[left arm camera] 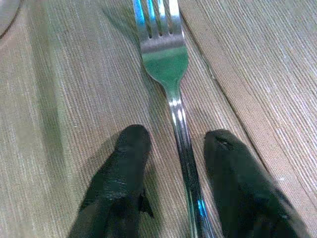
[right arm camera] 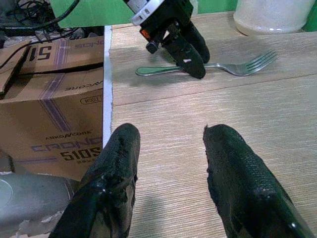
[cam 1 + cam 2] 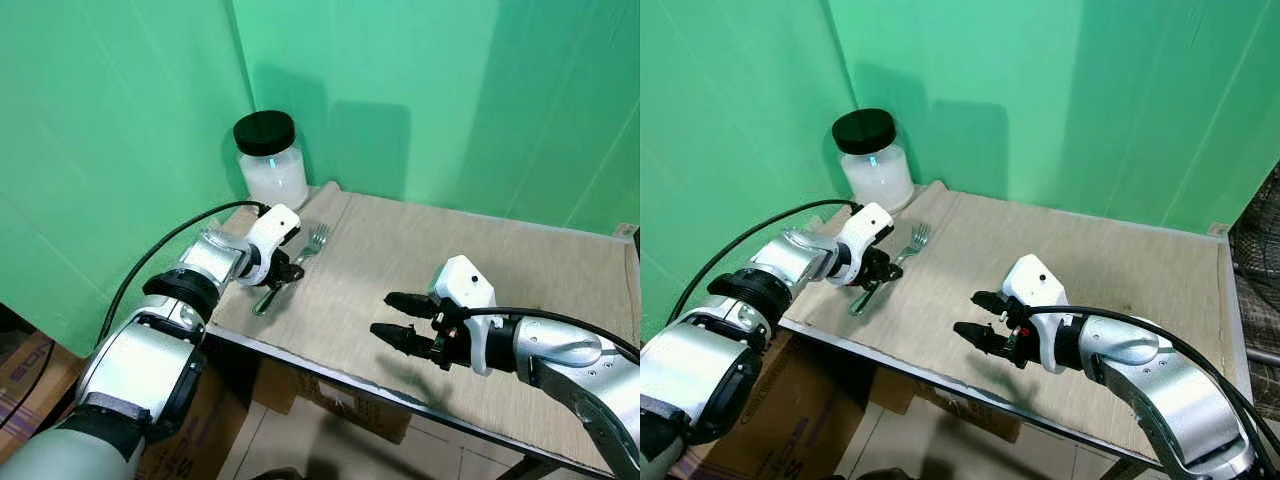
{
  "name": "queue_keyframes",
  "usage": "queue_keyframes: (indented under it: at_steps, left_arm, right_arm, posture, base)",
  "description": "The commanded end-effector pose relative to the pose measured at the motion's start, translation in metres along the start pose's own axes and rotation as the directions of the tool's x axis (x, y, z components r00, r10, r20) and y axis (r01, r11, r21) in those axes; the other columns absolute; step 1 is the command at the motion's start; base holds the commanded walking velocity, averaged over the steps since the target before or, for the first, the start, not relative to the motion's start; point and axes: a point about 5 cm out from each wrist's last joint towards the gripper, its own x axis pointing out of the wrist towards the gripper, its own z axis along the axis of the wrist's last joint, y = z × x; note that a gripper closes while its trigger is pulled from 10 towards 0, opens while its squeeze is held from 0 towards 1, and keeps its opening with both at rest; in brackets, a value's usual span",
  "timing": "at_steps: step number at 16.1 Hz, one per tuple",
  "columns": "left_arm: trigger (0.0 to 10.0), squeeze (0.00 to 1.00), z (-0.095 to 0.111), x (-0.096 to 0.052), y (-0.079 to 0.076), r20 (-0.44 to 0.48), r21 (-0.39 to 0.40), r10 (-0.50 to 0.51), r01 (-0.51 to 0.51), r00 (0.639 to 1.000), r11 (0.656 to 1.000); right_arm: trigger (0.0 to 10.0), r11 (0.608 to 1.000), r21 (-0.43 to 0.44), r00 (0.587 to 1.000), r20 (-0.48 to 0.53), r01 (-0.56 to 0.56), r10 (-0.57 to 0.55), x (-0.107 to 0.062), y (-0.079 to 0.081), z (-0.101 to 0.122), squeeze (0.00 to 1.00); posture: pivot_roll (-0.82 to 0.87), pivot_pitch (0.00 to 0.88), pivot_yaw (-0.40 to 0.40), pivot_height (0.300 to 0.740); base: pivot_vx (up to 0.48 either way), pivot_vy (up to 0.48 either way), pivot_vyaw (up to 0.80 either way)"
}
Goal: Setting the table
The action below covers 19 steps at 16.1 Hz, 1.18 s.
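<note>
A silver fork [image 3: 315, 243] lies on the left part of the wooden table [image 3: 470, 240], tines toward the back wall. My left gripper [image 3: 288, 272] is down over its handle, open, with one black finger on each side of the fork [image 1: 171, 74] and a small gap left on either side. My right gripper [image 3: 381, 314] hovers open above the table's front middle, with nothing between its fingers [image 2: 119, 153]. It points toward the fork [image 2: 237, 67] and the left gripper [image 2: 190, 62].
A clear jar with a black lid [image 3: 270, 160] stands at the table's back left corner, just behind the fork. Green backdrop walls close off the back and left. Cardboard boxes [image 2: 54, 124] sit on the floor beside the table's left edge.
</note>
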Motion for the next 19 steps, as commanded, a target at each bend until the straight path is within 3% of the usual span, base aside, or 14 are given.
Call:
queue_keyframes:
  at_steps: [1,15,17,19]
  left_arm:
    - [0.0,0.00,0.006,-0.003,0.003,0.014,-0.001,0.016,-0.016,1.000,1.000]
    - [0.0,0.00,-0.004,-0.001,0.004,-0.033,0.031,0.016,-0.015,0.999,0.999]
    - [0.0,0.00,0.002,-0.005,0.008,-0.002,0.029,0.028,-0.028,1.000,0.999]
    - [0.0,0.00,0.026,-0.017,0.012,0.159,-0.007,-0.029,0.030,0.987,1.000]
  right_arm:
    - [10.0,1.000,-0.006,1.000,0.011,-0.022,0.022,0.000,0.006,0.004,0.00]
    - [10.0,1.000,-0.012,1.000,0.002,-0.021,0.021,0.000,0.004,0.004,0.00]
    - [10.0,1.000,-0.014,1.000,0.002,-0.018,0.018,0.000,0.004,0.004,0.00]
    - [10.0,1.000,-0.014,1.000,0.005,-0.008,0.008,-0.002,0.003,0.004,0.00]
  posture:
    - [-0.01,0.000,0.166,0.740]
    - [-0.01,0.000,0.160,0.740]
    - [-0.01,0.000,0.161,0.740]
    - [-0.01,0.000,0.167,0.740]
  base:
    - [0.000,0.000,0.00]
    - [0.000,0.000,0.00]
    - [0.000,0.000,0.00]
    - [0.000,0.000,0.00]
